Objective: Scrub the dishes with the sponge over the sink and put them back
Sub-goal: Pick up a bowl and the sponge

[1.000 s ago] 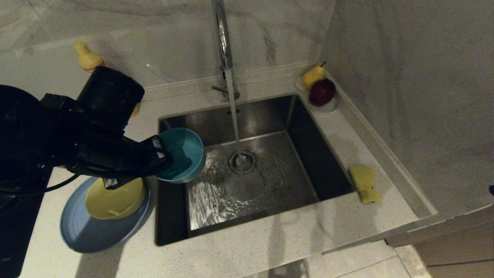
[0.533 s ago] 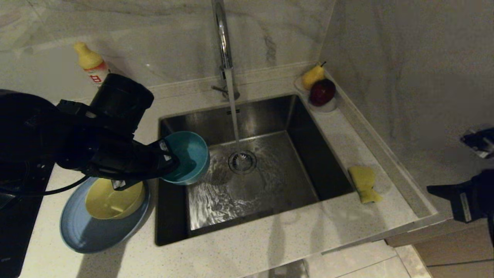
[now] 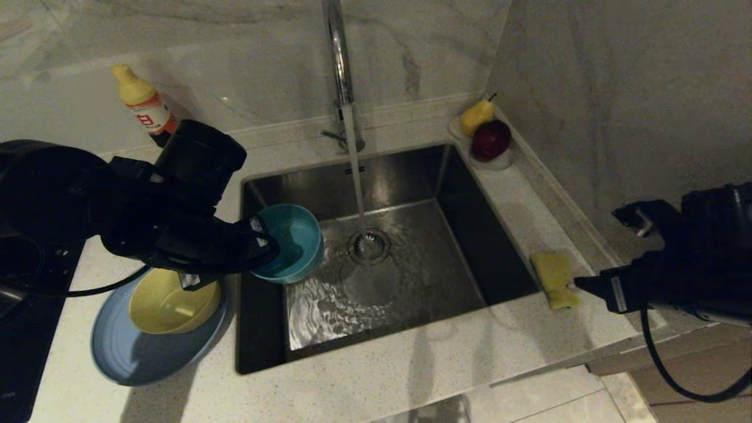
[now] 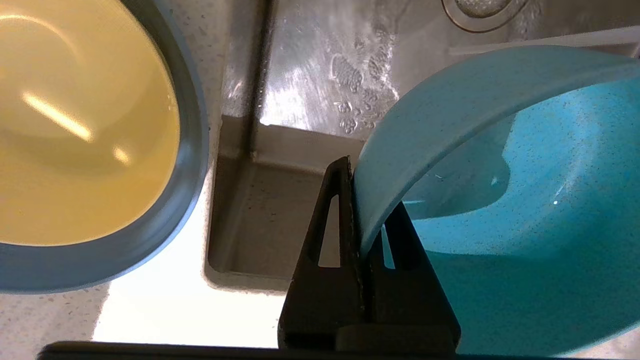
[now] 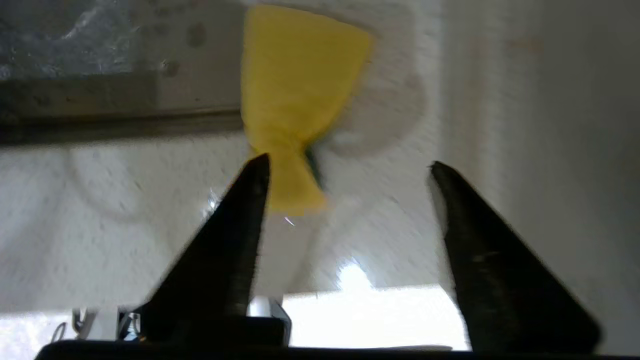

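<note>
My left gripper (image 3: 261, 244) (image 4: 357, 200) is shut on the rim of the teal-blue bowl (image 3: 292, 242) (image 4: 500, 165), holding it tilted over the left side of the sink (image 3: 446, 176). The yellow bowl (image 3: 173, 299) (image 4: 75, 125) sits on the periwinkle plate (image 3: 126, 352) (image 4: 165, 220) on the counter left of the sink. The sponge (image 3: 555, 279) (image 5: 300, 100), yellow and pinched in the middle, lies on the counter right of the sink. My right gripper (image 3: 587, 285) (image 5: 347, 167) hovers open just right of the sponge, nothing between its fingers.
Water runs from the chrome faucet (image 3: 338, 59) onto the drain strainer (image 3: 369, 245). A soap bottle (image 3: 144, 100) stands at the back left. A pear (image 3: 477, 114) and a dark red apple (image 3: 490, 140) sit in a clear dish at the back right corner. A wall rises close on the right.
My right arm has come into view from the right and reached the sponge, its gripper now open. My left gripper has carried the teal bowl slightly lower and further over the sink.
</note>
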Available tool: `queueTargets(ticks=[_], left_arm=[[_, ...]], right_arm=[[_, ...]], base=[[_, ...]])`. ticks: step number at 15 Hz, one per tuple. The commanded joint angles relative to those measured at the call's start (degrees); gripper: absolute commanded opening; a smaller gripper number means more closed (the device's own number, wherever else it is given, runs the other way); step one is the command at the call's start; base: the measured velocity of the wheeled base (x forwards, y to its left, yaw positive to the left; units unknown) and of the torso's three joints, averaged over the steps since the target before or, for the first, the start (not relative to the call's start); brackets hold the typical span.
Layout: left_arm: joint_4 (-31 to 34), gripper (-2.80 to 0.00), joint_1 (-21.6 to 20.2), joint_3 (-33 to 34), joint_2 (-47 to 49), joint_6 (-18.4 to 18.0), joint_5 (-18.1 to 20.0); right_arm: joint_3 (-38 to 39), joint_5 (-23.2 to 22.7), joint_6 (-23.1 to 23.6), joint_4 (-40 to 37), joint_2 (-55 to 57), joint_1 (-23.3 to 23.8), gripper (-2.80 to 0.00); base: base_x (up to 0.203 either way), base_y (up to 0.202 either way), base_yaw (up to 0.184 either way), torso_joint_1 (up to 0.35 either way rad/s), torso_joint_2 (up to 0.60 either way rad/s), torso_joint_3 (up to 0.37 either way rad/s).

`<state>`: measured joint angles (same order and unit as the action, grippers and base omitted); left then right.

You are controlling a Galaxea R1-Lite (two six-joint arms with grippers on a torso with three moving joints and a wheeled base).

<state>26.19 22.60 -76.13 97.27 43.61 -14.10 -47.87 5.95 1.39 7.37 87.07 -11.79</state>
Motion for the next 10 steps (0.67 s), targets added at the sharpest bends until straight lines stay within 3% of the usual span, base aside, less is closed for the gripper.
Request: queueTargets(ticks=[1,10], left_arm=[[0.1,-2.8,0.0,0.0,0.7,0.3,0.0],[0.1,-2.8,0.0,-0.5,0.7,0.3,-0.1]], right_arm=[[-0.9,0.2,-1.0,1.0,4.3,-2.3,0.0],[-5.2,3.6,-2.4,4.6,11.7,-4.1,0.0]], base=[[0.0,0.0,0.0,0.0,0.0,0.0],[0.0,0.0,0.0,0.0,0.0,0.0]])
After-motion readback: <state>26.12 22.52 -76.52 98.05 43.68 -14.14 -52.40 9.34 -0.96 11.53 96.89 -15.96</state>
